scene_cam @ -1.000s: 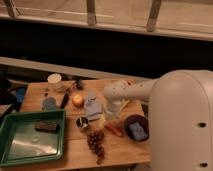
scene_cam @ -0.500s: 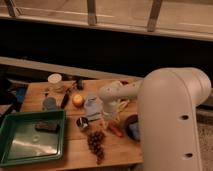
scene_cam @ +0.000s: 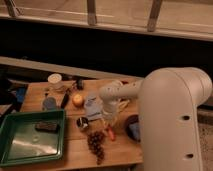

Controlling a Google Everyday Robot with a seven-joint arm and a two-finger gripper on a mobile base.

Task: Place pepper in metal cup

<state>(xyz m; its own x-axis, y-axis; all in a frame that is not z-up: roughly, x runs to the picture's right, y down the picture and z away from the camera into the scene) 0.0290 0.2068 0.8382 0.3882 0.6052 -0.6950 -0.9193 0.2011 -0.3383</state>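
- The gripper hangs point-down over the middle of a light wooden table, at the end of a white arm that fills the right side of the view.
- Whether the gripper is open or closed cannot be told.
- The pepper lies at the gripper's tip, on its camera side. Whether it is gripped or merely touched cannot be told.
- The metal cup stands upright on the wood just left of the gripper, apart from the pepper.
- A bunch of grapes lies nearer the camera than the gripper, just beside the pepper.
- A dark bowl sits to the gripper's right, partly behind the arm.
- Beyond the gripper and to its left sit an orange fruit, a blue-grey cup and, farther back, a white cup.
- A green tray occupies the table's left corner, well apart from the gripper, with a small dark object in it.
- Behind the table runs a pale ledge, then a dark wall, topped by a railing with upright posts.
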